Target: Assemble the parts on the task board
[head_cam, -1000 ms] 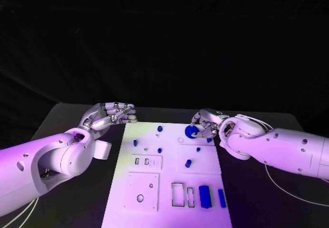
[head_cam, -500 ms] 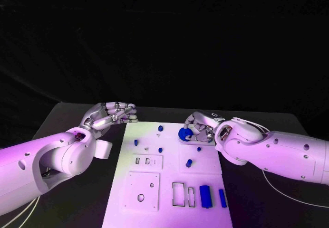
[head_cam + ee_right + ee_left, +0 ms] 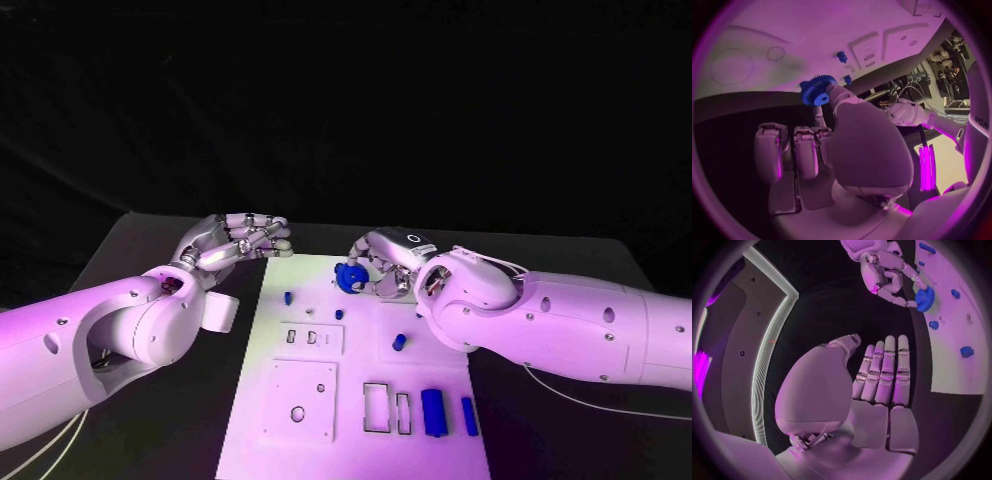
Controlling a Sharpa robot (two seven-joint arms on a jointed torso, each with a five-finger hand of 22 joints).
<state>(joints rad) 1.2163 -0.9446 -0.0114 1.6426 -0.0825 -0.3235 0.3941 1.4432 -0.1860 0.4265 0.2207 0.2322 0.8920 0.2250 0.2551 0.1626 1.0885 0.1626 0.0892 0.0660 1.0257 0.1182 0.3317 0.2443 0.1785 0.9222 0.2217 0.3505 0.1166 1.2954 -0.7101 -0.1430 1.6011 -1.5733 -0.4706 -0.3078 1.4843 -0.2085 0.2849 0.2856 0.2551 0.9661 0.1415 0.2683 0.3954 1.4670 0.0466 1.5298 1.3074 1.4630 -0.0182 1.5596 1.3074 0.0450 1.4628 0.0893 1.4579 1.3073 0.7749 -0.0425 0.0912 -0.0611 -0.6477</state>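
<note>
Over task board (image 3: 361, 380) far edge | right hand (image 3: 387, 262) fingers pinch blue gear (image 3: 349, 275) | left hand (image 3: 238, 240) curled, seemingly empty (off-board)

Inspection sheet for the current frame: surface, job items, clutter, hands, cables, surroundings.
Surface: black table, bare where it is visible.
Job's things: white task board at the middle; blue gear held over its far end; blue pegs standing on it; two blue bars near its close end.
Clutter: nothing seen.
Hands: right hand pinches the gear; left hand, fingers curled in, holds nothing, at the board's far left corner.
Cables: thin white cable under the right arm.
Surroundings: dark backdrop.
</note>
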